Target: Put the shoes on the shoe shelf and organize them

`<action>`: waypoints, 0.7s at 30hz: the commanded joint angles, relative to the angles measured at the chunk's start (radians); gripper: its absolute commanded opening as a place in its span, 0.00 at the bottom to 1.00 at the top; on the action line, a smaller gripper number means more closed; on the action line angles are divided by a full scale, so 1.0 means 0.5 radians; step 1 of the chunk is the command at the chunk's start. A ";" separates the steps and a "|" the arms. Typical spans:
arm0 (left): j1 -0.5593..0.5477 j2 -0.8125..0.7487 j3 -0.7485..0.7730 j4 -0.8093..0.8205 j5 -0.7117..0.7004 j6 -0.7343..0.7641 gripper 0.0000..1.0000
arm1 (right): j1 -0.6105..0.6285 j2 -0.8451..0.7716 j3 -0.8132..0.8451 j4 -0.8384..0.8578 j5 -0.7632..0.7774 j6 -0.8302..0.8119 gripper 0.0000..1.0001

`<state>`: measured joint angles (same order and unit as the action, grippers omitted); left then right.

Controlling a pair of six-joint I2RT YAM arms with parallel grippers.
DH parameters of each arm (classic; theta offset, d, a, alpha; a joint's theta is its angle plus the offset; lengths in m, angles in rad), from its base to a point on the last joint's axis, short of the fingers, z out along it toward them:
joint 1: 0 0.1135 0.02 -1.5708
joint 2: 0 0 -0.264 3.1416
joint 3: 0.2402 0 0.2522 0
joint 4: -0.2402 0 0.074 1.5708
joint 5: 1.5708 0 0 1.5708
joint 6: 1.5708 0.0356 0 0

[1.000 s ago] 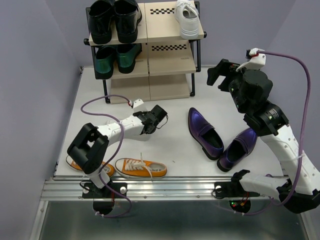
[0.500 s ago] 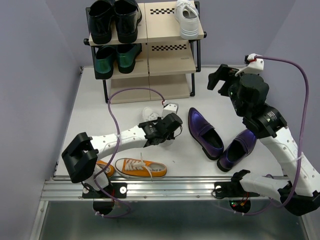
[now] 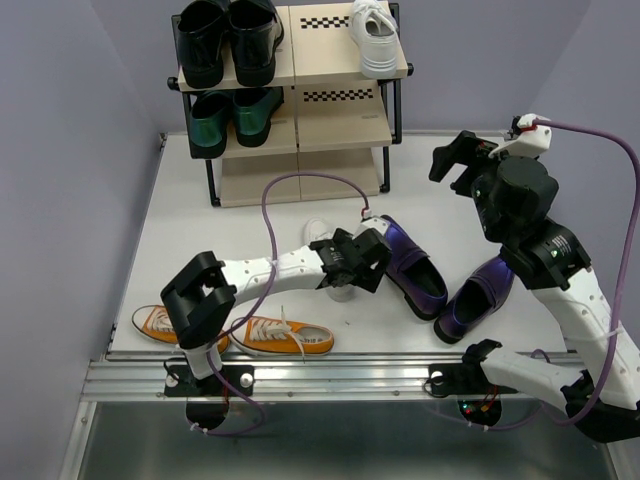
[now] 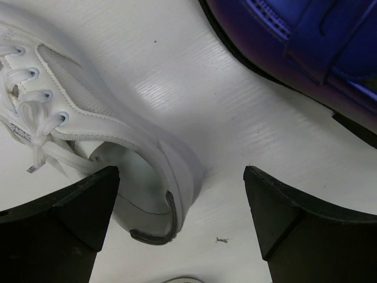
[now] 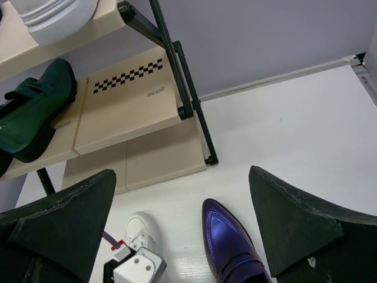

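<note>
One white sneaker [image 3: 318,232] is lying near the middle of the worktop [image 3: 200,215], its toe pointing toward the far edge. The left gripper [image 3: 360,262] is hanging low over its heel with the jaws wide apart, holding nothing. In the wrist view the heel is sitting between the fingers but crowding one of them, so a close from here is likely catching only the soft collar. That would be swinging the shoe round or letting it slip on the lift. The loafer [image 3: 415,268] is lying just beside the heel, toward the right edge. A finger coming down on that side is risking a knock against it, or trapping its rim along with the sneaker. Loose laces are trailing too and could be dragging.

The shelf [image 3: 320,45] is standing at the far edge, the sneaker's mate [image 3: 375,38] sitting at the right end of its top board. The right gripper [image 3: 455,160] is hovering toward the far right corner, jaws apart and empty. Carrying the sneaker to that end of the board is bringing the two arms close, and a collision there is the main hazard.
</note>
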<state>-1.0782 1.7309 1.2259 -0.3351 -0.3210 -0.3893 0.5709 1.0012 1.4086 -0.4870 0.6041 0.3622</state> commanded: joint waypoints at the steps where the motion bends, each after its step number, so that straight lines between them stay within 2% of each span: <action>1: -0.077 -0.115 0.217 -0.136 -0.143 -0.016 0.96 | 0.009 -0.017 0.011 0.001 0.071 -0.028 1.00; 6: -0.138 -0.182 0.312 -0.305 -0.354 -0.331 0.89 | 0.009 -0.030 0.005 0.001 0.074 -0.034 1.00; 8: -0.147 -0.204 0.300 -0.345 -0.425 -0.583 0.89 | 0.009 -0.039 -0.001 0.001 0.071 -0.037 1.00; 9: -0.148 -0.216 0.279 -0.418 -0.538 -0.845 0.89 | 0.009 -0.039 -0.004 0.001 0.071 -0.040 1.00; 10: -0.148 -0.213 0.267 -0.486 -0.594 -0.847 0.89 | 0.009 -0.039 -0.010 0.001 0.071 -0.040 1.00; 11: -0.148 -0.192 0.251 -0.599 -0.643 -1.130 0.89 | 0.009 -0.039 -0.010 0.004 0.065 -0.040 1.00; 12: -0.148 -0.167 0.239 -0.667 -0.680 -1.257 0.92 | 0.009 -0.039 -0.013 0.001 0.065 -0.043 1.00; 13: -0.148 -0.137 0.251 -0.755 -0.753 -1.505 0.93 | 0.009 -0.039 -0.016 0.004 0.062 -0.043 1.00; 16: -0.148 0.011 0.321 -0.962 -0.812 -1.724 0.93 | 0.009 -0.039 -0.019 0.004 0.062 -0.056 1.00; 21: -0.163 0.097 0.249 -0.840 -0.736 -1.863 0.98 | 0.009 -0.027 -0.001 -0.005 0.071 -0.077 1.00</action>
<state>-1.1519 1.7802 1.3525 -0.7265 -0.6453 -1.1667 0.5705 1.0008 1.4048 -0.4995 0.6144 0.3447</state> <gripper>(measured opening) 0.958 0.999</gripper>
